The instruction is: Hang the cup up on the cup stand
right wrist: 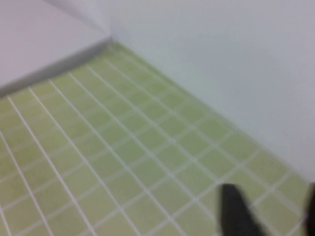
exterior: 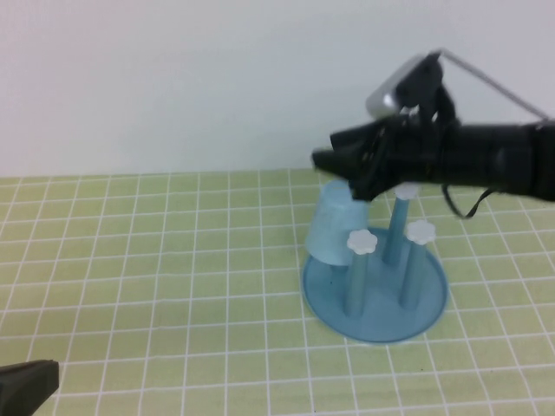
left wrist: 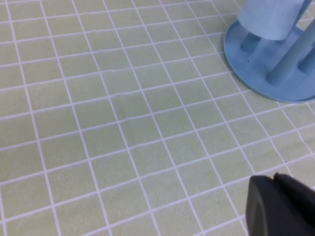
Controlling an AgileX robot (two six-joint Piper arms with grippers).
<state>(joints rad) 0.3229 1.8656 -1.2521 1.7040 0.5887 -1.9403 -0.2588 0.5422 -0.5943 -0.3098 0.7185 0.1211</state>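
Observation:
The cup [exterior: 336, 224], pale blue, hangs upside down and tilted over the left post of the cup stand [exterior: 375, 308]. The stand is a round blue dish, and three of its posts show white flower caps [exterior: 362, 242]. My right gripper [exterior: 328, 161] hovers just above the cup's upturned bottom. In the right wrist view its fingers [right wrist: 270, 206] stand apart with only the mat between them, so it is open. My left gripper [exterior: 35, 381] hovers at the near left corner, shut and empty. The left wrist view shows the cup [left wrist: 270, 17] and the stand's base [left wrist: 246, 64] beyond that gripper [left wrist: 278, 196].
A green mat with a white grid [exterior: 173, 260] covers the table. A white wall [exterior: 217, 78] rises right behind the stand. The right arm and its cable [exterior: 486, 165] stretch in from the right above the stand.

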